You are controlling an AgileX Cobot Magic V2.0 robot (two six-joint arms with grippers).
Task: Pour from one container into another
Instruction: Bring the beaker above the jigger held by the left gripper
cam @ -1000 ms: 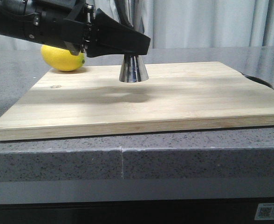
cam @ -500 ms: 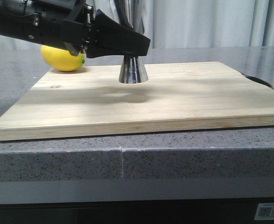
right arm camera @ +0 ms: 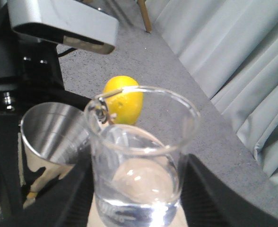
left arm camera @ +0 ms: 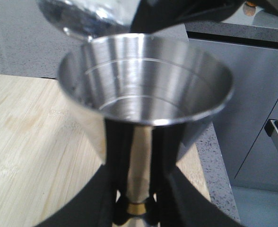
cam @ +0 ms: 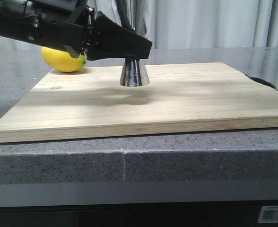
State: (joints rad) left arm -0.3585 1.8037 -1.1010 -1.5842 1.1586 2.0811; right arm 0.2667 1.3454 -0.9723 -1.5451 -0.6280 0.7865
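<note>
While your left gripper [left arm camera: 134, 208] clamps the jigger [left arm camera: 146, 85] at its waist, your right gripper [right arm camera: 134, 208] grasps the beaker [right arm camera: 139, 156], lip at its ten o'clock above the jigger's rim.

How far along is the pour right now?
Done: the left pincer is shut on the jigger at its waist, and the right pincer is shut on the beaker, whose lip sits at the jigger's rim. In hand: the beaker is held over the jigger, liquid visible in the beaker. Left: the jigger's cup looks mostly empty, so most of the transfer seems to remain.
</note>
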